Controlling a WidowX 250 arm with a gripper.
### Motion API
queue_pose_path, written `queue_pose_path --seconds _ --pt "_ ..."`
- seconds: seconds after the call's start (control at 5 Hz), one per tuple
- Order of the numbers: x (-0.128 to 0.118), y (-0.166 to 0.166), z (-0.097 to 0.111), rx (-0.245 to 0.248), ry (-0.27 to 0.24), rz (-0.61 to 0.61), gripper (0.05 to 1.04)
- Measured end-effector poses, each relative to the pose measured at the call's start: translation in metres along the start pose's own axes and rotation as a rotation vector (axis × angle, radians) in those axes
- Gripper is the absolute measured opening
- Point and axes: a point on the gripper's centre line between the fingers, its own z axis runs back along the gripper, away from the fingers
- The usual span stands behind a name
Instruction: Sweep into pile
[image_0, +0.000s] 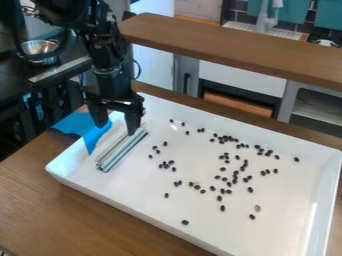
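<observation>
The black gripper (116, 130) hangs over the left end of the white tray (107, 192), its two fingers wide apart. Below it lies a long silver and light-blue bar (120, 150), slanting from lower left to upper right; the right fingertip is at the bar's upper end, and whether they touch I cannot tell. A blue cloth (85, 126) drapes over the tray's left corner, beside the left finger. Many small dark beans (235, 172) lie scattered across the middle and right of the tray, with a few tan ones (257, 208) among them.
The tray's raised rim surrounds the work area on a wooden table (40, 210). A wooden shelf (227, 42) runs behind it, above cabinets. At the upper left, a metal bowl (40, 51) stands on a dark stove.
</observation>
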Motion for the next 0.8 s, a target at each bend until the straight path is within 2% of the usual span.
queue_pose_path --seconds 0.2,0.4,0.6,0.8 --pt "-0.007 -0.001 -0.016 -0.009 0.045 0.001 1.000" --pt "-0.010 -0.005 -0.028 -0.040 0.064 -0.025 1.000" --pt "-0.008 -0.008 -0.028 -0.061 0.054 -0.038 1.000" --pt "-0.002 -0.007 -0.032 -0.055 0.037 -0.024 1.000"
